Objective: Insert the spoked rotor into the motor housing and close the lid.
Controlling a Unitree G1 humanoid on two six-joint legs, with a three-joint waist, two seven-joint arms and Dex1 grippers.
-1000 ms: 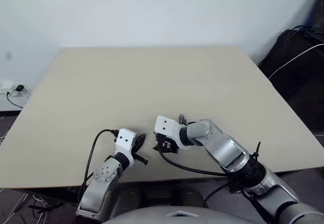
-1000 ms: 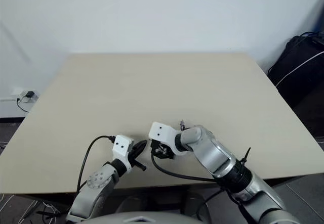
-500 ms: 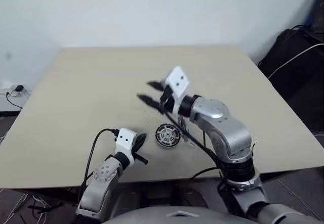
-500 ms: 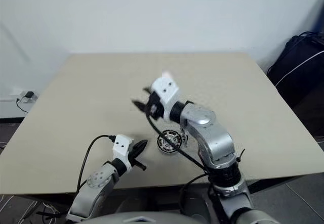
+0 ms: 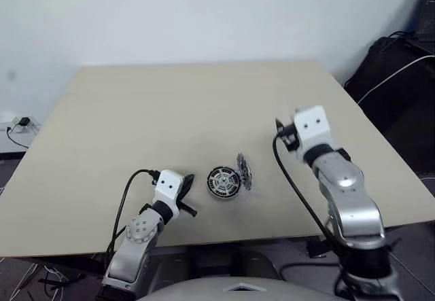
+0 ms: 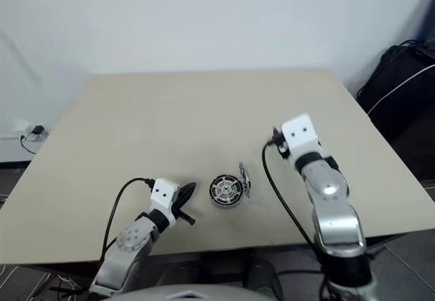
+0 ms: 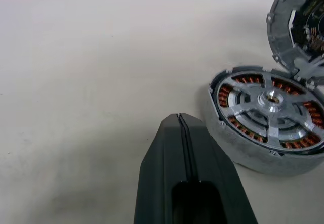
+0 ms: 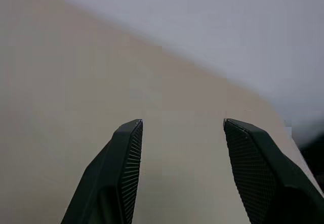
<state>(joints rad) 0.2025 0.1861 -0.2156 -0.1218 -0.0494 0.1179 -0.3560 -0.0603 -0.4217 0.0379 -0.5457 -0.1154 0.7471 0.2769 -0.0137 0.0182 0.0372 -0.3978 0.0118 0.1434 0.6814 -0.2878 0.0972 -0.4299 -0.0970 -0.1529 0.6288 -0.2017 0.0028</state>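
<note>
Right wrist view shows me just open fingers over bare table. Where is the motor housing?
Observer: The motor housing sits on the table near its front edge, just beyond the left gripper, whose fingers are shut.
Operator: Is the rotor in?
Observer: The spoked rotor appears seated inside, over the copper windings.
Operator: And the lid?
Observer: Not closed; the lid stands tilted on edge at the housing's right side.
</note>
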